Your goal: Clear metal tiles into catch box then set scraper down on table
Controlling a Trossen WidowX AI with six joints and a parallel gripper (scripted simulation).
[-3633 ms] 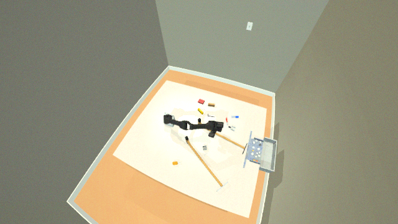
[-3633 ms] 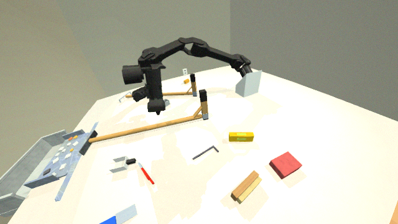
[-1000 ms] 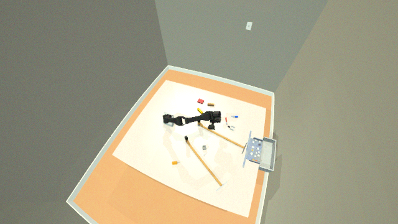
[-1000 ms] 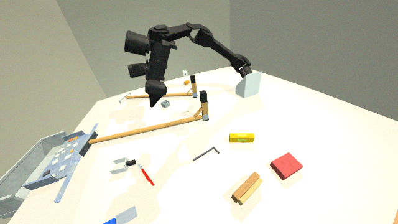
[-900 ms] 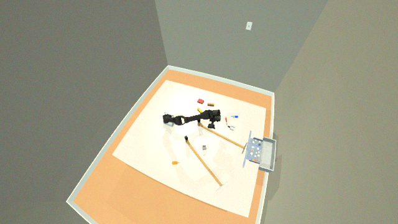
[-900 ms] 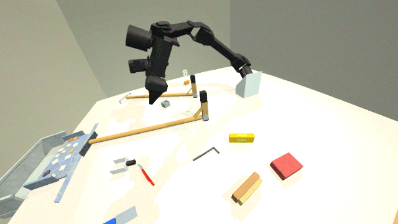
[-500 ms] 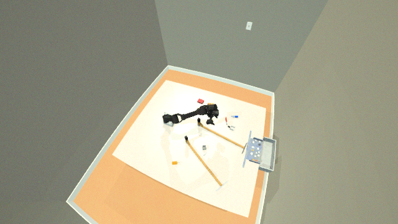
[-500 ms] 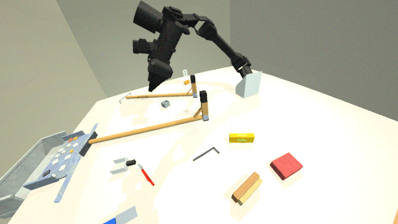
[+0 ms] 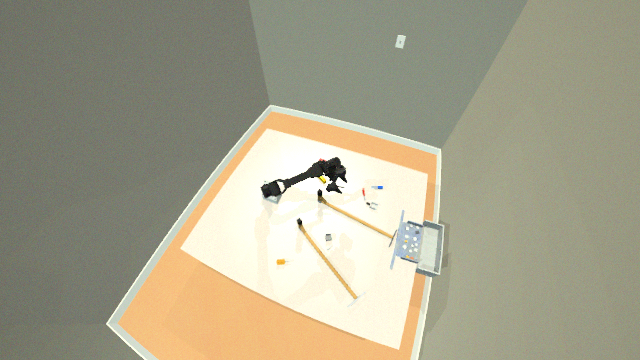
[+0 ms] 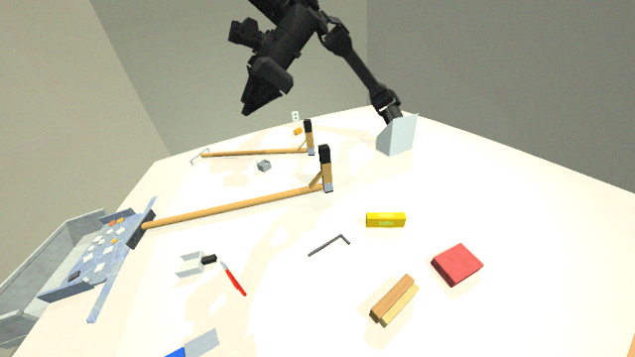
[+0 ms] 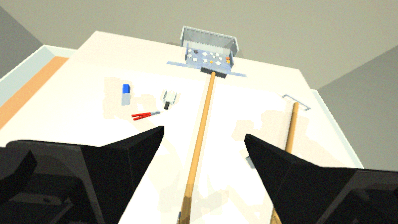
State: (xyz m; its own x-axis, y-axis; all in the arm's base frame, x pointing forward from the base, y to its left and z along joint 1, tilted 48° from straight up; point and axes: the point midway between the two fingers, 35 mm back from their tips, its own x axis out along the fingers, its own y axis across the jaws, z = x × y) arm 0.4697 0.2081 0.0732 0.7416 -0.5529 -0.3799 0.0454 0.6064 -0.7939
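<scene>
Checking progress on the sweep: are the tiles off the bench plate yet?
No, white and orange tiles lie on the steel bench plate, not in the catch box.

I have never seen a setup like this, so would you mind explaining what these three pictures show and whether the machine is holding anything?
It is one black robot arm on a white table. One picture looks down from above, one from the side, one from a camera by the gripper, whose fingers are wide open and hold nothing. Two long wooden scrapers lie on the table. One reaches a steel plate that still carries small tiles, with a catch box beyond.
</scene>
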